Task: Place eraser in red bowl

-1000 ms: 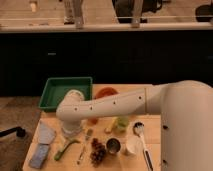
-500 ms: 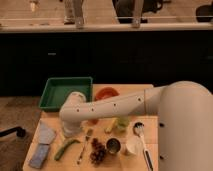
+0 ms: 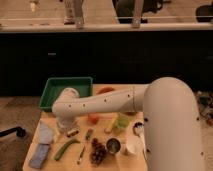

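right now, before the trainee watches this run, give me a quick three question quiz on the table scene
1. True or false: the green tray sits at the near edge of the table.
2. The end effector hangs over: A) the table's left side, beside the eraser; B) the white cup; C) the grapes.
3. Which bowl shows just beyond the arm, and is the eraser in it?
Key: 1 false, it is at the far left corner. 2 A. 3 the red bowl; no, the eraser lies on the table.
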You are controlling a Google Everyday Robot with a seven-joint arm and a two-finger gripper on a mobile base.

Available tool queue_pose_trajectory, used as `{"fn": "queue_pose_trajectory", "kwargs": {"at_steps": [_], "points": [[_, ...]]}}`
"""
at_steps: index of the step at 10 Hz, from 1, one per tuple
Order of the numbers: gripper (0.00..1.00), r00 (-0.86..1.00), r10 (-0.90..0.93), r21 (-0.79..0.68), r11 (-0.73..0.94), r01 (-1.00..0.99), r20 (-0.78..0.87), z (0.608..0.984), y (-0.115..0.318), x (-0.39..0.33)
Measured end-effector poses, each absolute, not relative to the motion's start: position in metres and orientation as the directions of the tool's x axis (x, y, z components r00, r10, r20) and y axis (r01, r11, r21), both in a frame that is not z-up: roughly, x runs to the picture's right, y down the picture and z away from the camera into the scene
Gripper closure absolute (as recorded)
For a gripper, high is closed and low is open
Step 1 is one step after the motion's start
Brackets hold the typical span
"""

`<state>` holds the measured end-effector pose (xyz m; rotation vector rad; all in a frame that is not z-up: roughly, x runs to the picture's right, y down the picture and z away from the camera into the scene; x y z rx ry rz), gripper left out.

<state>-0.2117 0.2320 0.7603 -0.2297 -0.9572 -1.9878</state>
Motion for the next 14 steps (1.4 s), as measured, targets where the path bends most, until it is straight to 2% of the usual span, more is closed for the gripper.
{"fn": "queue_pose_trajectory", "kwargs": {"at_steps": [7, 13, 14], "points": [[0.2, -0.545, -0.642, 0.483, -0.295, 0.824, 0.539, 0.803, 0.227, -0.207], [0.2, -0.543, -0.631, 0.497, -0.273, 0.823, 0.554, 0.836, 0.228, -0.21], [0.25, -0.545, -0.623, 0.509, -0.26, 0.821, 0.561, 0.84, 0.233, -0.215]]}}
